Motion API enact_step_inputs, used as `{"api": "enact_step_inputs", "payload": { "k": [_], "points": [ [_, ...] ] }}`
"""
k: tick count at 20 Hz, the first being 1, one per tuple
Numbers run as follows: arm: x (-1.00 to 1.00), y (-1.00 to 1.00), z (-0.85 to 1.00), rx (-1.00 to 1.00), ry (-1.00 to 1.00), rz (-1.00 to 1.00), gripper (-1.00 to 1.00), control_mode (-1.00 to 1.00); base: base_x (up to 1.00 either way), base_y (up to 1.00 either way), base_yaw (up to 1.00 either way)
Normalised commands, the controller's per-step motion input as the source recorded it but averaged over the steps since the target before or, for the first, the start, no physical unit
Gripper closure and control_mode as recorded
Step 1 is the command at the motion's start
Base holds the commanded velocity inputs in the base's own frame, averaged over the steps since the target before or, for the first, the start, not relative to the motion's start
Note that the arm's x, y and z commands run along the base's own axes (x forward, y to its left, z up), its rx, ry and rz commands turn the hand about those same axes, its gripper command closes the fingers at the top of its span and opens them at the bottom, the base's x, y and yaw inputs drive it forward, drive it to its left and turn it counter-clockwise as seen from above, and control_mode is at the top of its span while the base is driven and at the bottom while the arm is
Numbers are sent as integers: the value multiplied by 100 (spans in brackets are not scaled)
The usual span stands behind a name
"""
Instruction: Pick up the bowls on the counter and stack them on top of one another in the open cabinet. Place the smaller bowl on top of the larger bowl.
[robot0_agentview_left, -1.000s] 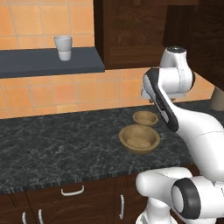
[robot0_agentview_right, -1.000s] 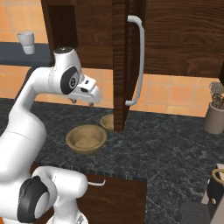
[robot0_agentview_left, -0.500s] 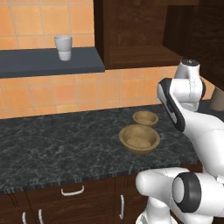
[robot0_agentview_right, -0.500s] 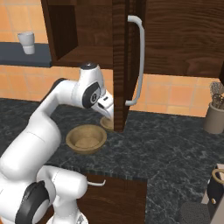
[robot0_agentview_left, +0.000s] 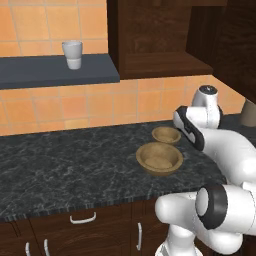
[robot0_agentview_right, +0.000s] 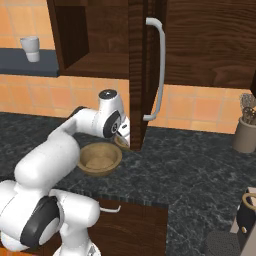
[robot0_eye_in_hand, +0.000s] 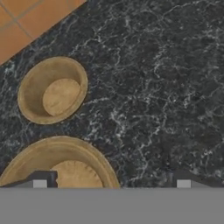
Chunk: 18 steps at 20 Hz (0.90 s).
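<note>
Two tan wooden bowls rest on the dark marbled counter (robot0_agentview_left: 65, 160). The smaller bowl (robot0_agentview_left: 166, 134) (robot0_eye_in_hand: 52, 90) lies behind the larger bowl (robot0_agentview_left: 159, 158) (robot0_agentview_right: 100, 158) (robot0_eye_in_hand: 61, 164). My gripper (robot0_eye_in_hand: 111, 183) hangs open above the counter, looking down on both bowls. Its left fingertip (robot0_eye_in_hand: 39, 183) is over the larger bowl's rim, its right one over bare stone, and nothing is held. In the right base view the hand (robot0_agentview_right: 122, 134) covers most of the smaller bowl. The open cabinet (robot0_agentview_left: 155, 45) (robot0_agentview_right: 95, 40) is overhead, and its shelf holds nothing that I can see.
The cabinet's open door (robot0_agentview_right: 137, 75) with a silver handle (robot0_agentview_right: 156, 70) juts out just right of my hand. A white cup (robot0_agentview_left: 72, 54) stands on the blue-grey wall shelf (robot0_agentview_left: 50, 72). A utensil pot (robot0_agentview_right: 245, 132) stands at the far right. Drawers (robot0_agentview_left: 82, 218) run below the counter.
The arm has swung right and down, bringing the hand low over the two bowls. The gripper has stayed open and the bowls have not moved.
</note>
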Motion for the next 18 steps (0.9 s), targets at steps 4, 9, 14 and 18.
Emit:
{"api": "enact_step_inputs", "payload": {
  "k": [4, 9, 14, 18],
  "points": [
    [71, 0, -39, 5, 0, 0, -100, -100, 0, 0, 0],
    [53, -1, -42, 4, 0, 0, -100, -100, 0, 0, 0],
    [46, -4, -44, 3, 3, 0, -100, -100, 0, 0, 0],
    [38, -20, -45, 7, 4, 0, -100, -100, 0, 0, 0]
  ]
}}
